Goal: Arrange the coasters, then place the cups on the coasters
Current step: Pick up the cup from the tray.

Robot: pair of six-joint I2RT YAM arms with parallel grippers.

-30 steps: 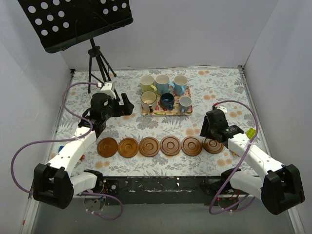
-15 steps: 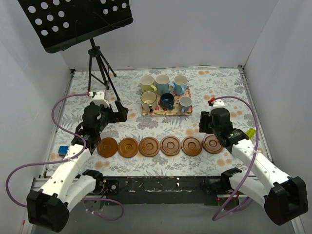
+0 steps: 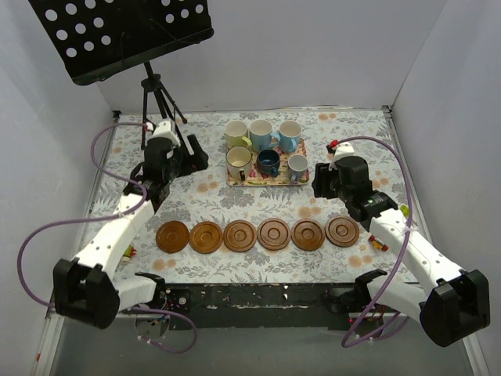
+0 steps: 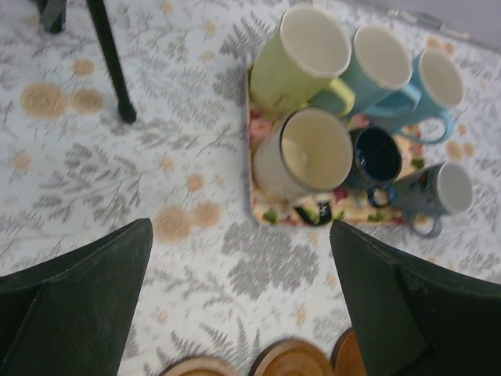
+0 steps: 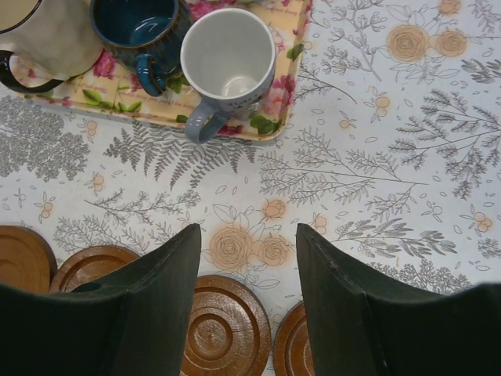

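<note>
Several coasters lie in a row across the near half of the table, from the leftmost coaster [image 3: 172, 236] to the rightmost coaster [image 3: 342, 232]. Several cups stand on the floral tray [image 3: 266, 182]: yellow-green [image 3: 236, 133], two light blue [image 3: 261, 133] [image 3: 290, 135], cream [image 3: 239, 162], dark blue [image 3: 268, 162], grey-blue [image 3: 297, 165]. My left gripper [image 3: 193, 160] [image 4: 241, 227] hangs open left of the tray, facing the cream cup [image 4: 309, 153]. My right gripper [image 3: 321, 185] [image 5: 249, 231] is open and empty, between the grey-blue cup [image 5: 227, 59] and two coasters [image 5: 227, 329].
A black music stand [image 3: 117, 31] on a tripod [image 3: 153, 94] stands at the back left; one tripod leg [image 4: 109, 63] is near my left gripper. White walls enclose the table on three sides. Small coloured bits lie by the right arm [image 3: 377, 244].
My left gripper moved slightly back and up, staying left of the tray. My right gripper lifted off the rightmost coaster, which stays in the row, and moved back toward the tray.
</note>
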